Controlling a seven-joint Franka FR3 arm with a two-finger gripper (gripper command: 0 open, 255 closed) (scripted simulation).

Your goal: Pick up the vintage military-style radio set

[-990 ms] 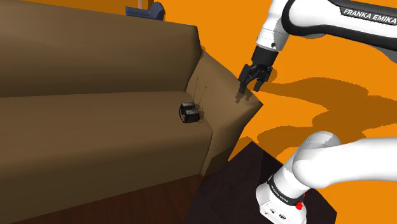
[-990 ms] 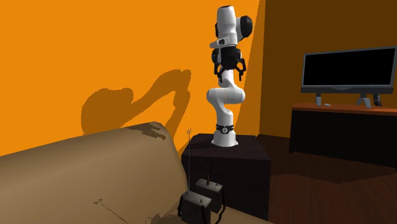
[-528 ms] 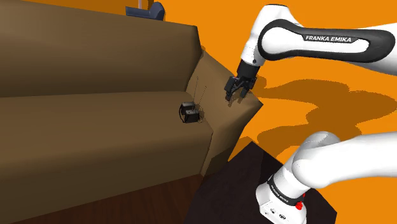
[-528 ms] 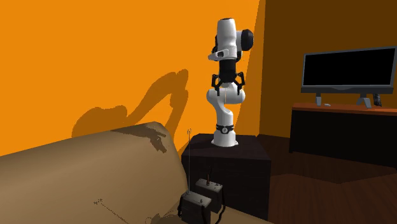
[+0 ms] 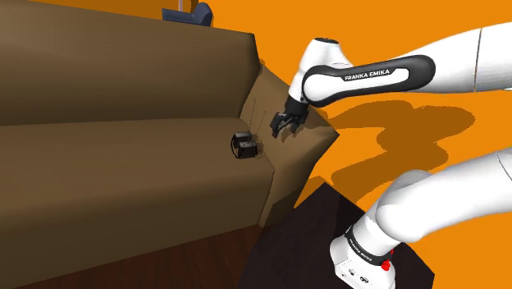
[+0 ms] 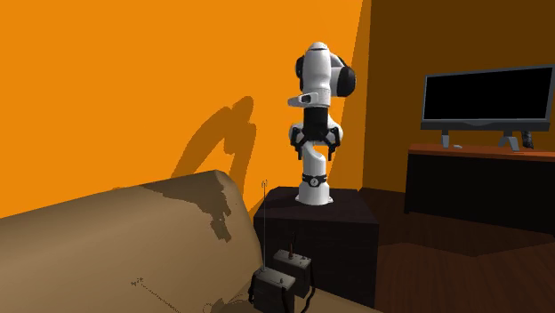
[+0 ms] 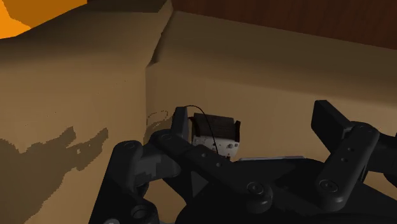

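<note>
The radio set (image 5: 244, 146) is a small dark boxy unit with thin wire antennas. It sits on the brown sofa's seat (image 5: 123, 156), close against the armrest (image 5: 299, 156). In the second exterior view the radio (image 6: 285, 280) appears as two dark boxes with pale tops. My black gripper (image 5: 281, 131) hangs open over the armrest, some way off the radio toward the shoulder view's right and well above it. Along the wrist view the radio (image 7: 216, 135) lies ahead, appearing beside one finger (image 7: 180, 124) of the open gripper (image 7: 254, 121). Nothing is between the fingers.
The sofa's tall back (image 5: 123, 74) rises behind the seat, with a blue-grey object (image 5: 190, 14) on top of it. My dark stand (image 6: 320, 222) adjoins the armrest. A flat screen (image 6: 485, 98) stands on a low dark cabinet (image 6: 480, 191). Orange walls surround the place.
The arm has swung the gripper down and toward the shoulder view's left, from beyond the armrest to nearer the radio, but still well above it. The fingers stayed open and the radio has not moved.
</note>
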